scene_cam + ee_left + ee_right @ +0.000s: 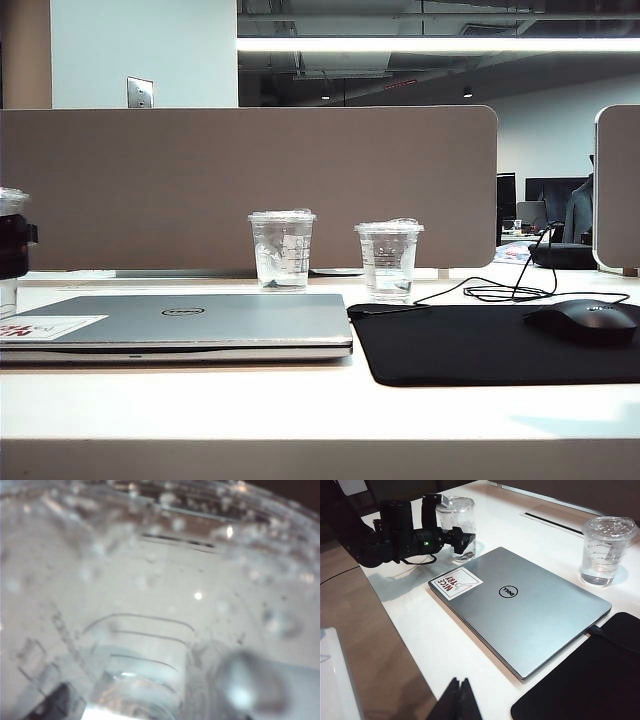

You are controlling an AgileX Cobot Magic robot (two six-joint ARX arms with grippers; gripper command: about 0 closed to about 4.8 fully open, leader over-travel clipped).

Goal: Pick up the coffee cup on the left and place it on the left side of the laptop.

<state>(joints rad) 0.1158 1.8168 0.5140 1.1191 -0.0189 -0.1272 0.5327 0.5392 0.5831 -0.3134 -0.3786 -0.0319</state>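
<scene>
Three clear lidded cups stood on the white table (200,400); the coffee cup (456,527) stood at the upper left of the right wrist view, just beside the laptop (530,615) corner that carried the white sticker (456,582). The placement therefore appeared essentially done, with release and withdrawal of the arm remaining, as a judgement. The left gripper (451,530) sat at the cup, its fingers (431,510) on either side of the wall; whether they gripped or stood slightly clear could not be told. The left wrist view showed only the droplet-covered cup wall at close range. The right gripper (459,700) was at the bottom edge of its own view, fingers pressed together and holding nothing, well apart from the cup. In the exterior view, two other cups (282,250) (389,260) stood behind the laptop and the black mouse mat (480,345), which carried a mouse (585,322). A brown partition (250,180) closed off the back of the table, with an office room and ceiling light strip beyond.
</scene>
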